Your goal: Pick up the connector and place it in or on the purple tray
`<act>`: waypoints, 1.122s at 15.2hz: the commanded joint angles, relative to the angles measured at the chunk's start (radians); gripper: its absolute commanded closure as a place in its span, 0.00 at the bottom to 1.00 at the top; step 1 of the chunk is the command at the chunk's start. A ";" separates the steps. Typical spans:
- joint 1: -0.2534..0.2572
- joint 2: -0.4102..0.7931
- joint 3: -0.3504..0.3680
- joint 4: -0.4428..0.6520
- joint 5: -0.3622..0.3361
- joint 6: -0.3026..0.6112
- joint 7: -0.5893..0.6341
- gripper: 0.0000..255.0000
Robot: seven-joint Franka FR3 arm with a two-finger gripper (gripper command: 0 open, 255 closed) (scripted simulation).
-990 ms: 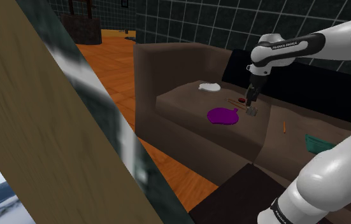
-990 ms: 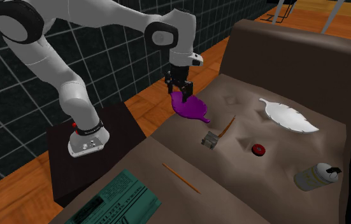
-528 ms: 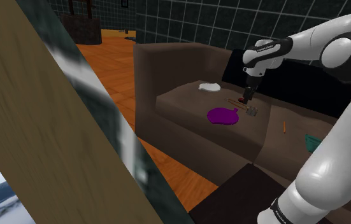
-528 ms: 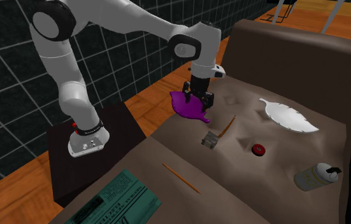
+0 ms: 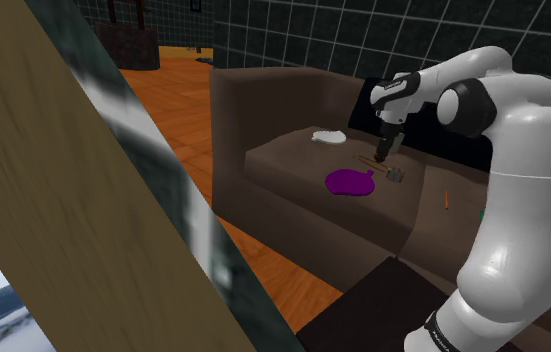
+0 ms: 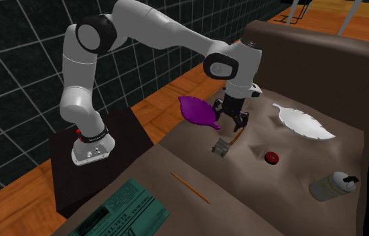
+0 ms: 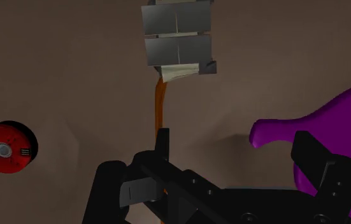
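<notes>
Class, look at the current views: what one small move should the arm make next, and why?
Probably shift the pincer along the orange cable until it is over the grey connector. Its fingers stand apart with nothing between them, and the connector lies untouched on the brown cushion just beyond them.

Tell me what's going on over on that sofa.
A white Franka arm holds its black pincer low over the brown sofa, above a thin orange strip that leads to the grey connector. The pincer is open and holds nothing. The connector lies on the cushion, apart from the purple tray, and has not yet been picked up.
</notes>
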 commanded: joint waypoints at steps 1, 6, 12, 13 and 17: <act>-0.052 0.099 0.012 0.126 0.044 -0.034 -0.045 0.00; -0.115 0.224 0.038 0.270 0.087 -0.058 -0.080 0.00; -0.112 0.238 0.043 0.215 0.095 0.008 -0.087 0.00; -0.112 0.238 0.043 0.215 0.095 0.008 -0.087 0.00; -0.112 0.238 0.043 0.215 0.095 0.008 -0.087 0.00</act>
